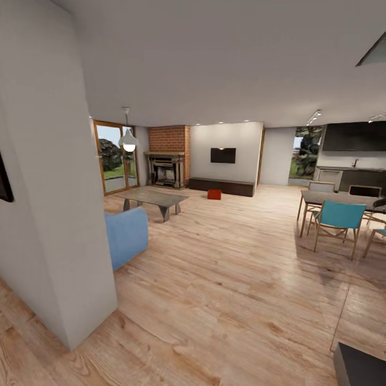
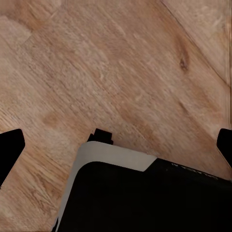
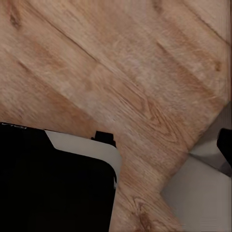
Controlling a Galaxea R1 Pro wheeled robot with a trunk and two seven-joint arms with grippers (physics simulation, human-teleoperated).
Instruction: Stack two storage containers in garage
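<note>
Beside the long dark bench (image 1: 221,186), one orange-red storage container (image 1: 214,194) is observed; both grippers are open.

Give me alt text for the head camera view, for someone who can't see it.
An orange-red container sits far off on the wood floor before a long dark bench, near a brick fireplace and wall TV. Closer are a low table, a blue sofa and dining chairs.
</note>
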